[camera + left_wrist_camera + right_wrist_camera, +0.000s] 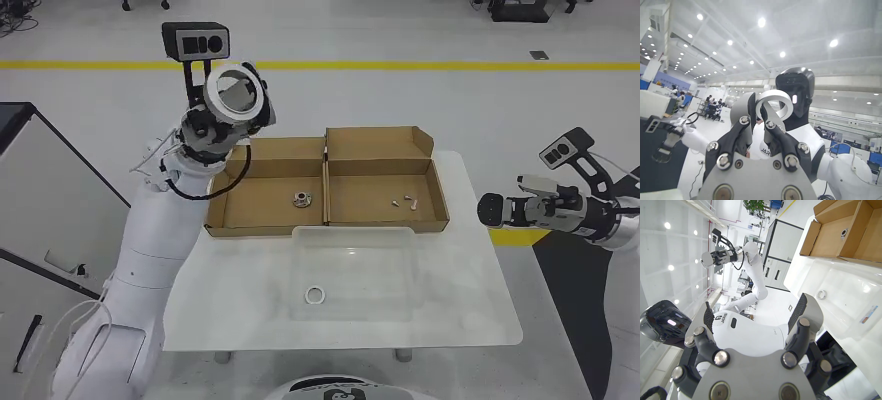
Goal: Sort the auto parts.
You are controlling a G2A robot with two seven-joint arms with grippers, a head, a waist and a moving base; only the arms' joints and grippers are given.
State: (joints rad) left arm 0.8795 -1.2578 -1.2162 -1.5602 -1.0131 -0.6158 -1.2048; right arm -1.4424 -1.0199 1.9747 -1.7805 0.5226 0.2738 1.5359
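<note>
Up over the far left corner of the cardboard box (pixel 270 150), as the top view shows it, the left gripper (pixel 757 108) is lifted off the table (pixel 480 300) and clamps a silver metal ring (pixel 774 106). One finger passes through the ring's hole and the other presses on the outside of its wall, so the ring stands past the fingertips, in the air and touching no container.

Off the table's right edge, the right gripper (pixel 755 306) hangs level with the box, its two ribbed pads spread wide with nothing between them.

On the table's far half lies the cardboard box, split into two compartments side by side. The left compartment holds one round metal part (pixel 301 199) close to the dividing wall. The right compartment holds a few small pale pieces (pixel 405 200), too small to name.

Just in front of the box stands a clear plastic bin (pixel 350 231), and a small ring (pixel 315 294) lies flat on its floor near the left front.
</note>
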